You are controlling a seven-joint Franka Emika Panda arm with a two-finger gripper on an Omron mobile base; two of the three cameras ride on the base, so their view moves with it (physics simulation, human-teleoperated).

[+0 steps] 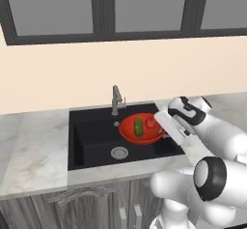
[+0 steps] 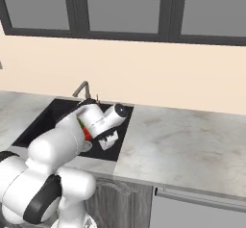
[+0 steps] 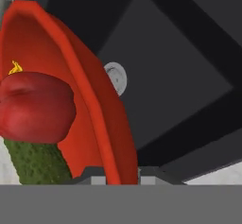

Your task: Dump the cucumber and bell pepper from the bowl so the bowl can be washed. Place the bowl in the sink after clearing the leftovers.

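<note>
The red bowl (image 1: 130, 132) hangs tilted over the black sink (image 1: 91, 143), with my gripper (image 1: 163, 129) shut on its right rim. Inside it lie the dark green cucumber (image 1: 139, 127) and the red bell pepper (image 1: 151, 123), side by side. In the hand view the bowl's rim (image 3: 106, 119) runs down between my fingertips, where the gripper (image 3: 122, 177) clamps it. The bell pepper (image 3: 38, 107) rests against the cucumber (image 3: 37, 164) on the bowl's inner wall. In the right base view my arm hides most of the bowl (image 2: 87, 133).
The silver drain (image 1: 119, 152) lies on the sink floor below the bowl, and it also appears as the drain (image 3: 116, 78) past the rim. The grey faucet (image 1: 116, 100) stands at the sink's back edge. Marble counter (image 2: 187, 140) runs on both sides.
</note>
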